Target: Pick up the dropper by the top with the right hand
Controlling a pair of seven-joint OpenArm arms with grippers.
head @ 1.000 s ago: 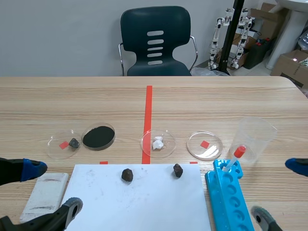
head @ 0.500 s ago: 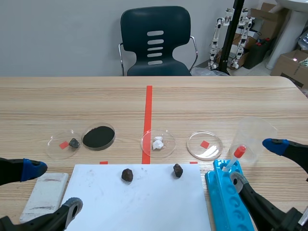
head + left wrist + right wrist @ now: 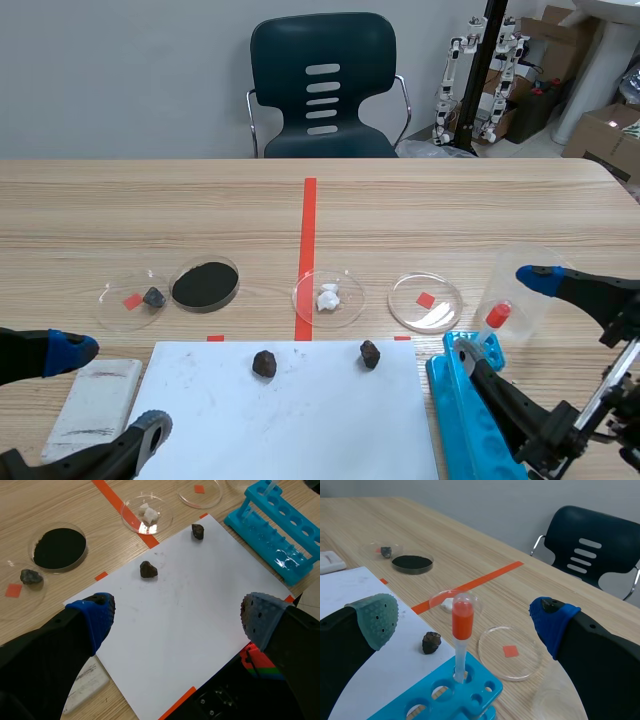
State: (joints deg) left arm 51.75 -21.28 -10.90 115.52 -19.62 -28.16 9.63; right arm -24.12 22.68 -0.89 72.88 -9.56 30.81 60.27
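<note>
While its 2 fingers (image 3: 375, 616) gape empty, the right gripper (image 3: 463, 619) has the red-bulbed clear plastic dropper (image 3: 460, 644) just ahead, upright in the end hole of the bright blue plastic rack (image 3: 415, 701), bulb uppermost; the left gripper (image 3: 177, 616) lies farther from that rack.

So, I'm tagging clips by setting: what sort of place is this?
Probably a robotics lab staged as a science bench: a dropper in a blue rack, petri dishes, and white jointed robot arms on a black stand beside the chair.
</note>
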